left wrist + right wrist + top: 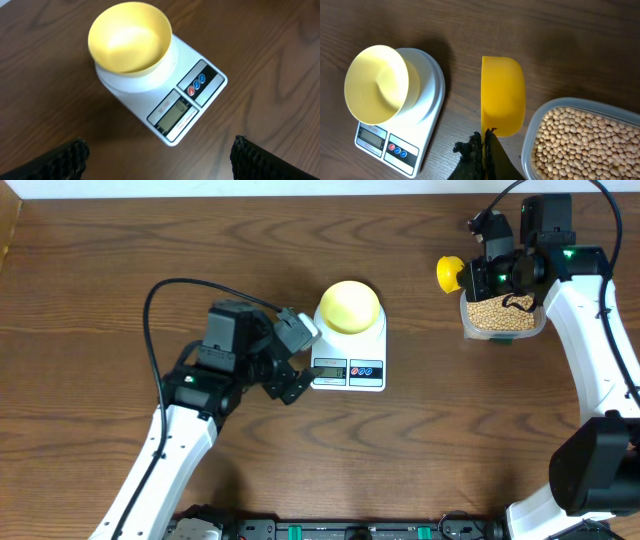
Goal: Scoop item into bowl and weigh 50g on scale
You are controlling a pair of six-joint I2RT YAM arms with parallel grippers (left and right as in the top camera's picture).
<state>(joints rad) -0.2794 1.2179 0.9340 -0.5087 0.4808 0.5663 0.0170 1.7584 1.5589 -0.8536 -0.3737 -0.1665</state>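
The pale yellow bowl (pixel 350 305) (pixel 130 37) (pixel 375 85) stands empty on the white scale (pixel 372 340) (pixel 165 95) (pixel 427 95). My left gripper (pixel 297 375) (pixel 160 160) is open just left of the scale's display, with nothing between its fingers (pixel 65 160). The tan beans (pixel 500 313) (pixel 585 145) fill a clear plastic container (pixel 500 332) (pixel 532 135) at the far right. My right gripper (pixel 480 275) (pixel 485 145) is shut on the handle of a yellow scoop (pixel 449 273) (pixel 502 95), held just left of the container and above the table.
The scale sits at the table's middle and the container at the back right, with brown wooden table between them. Both arms' cables loop above the table. A black rail runs along the front edge.
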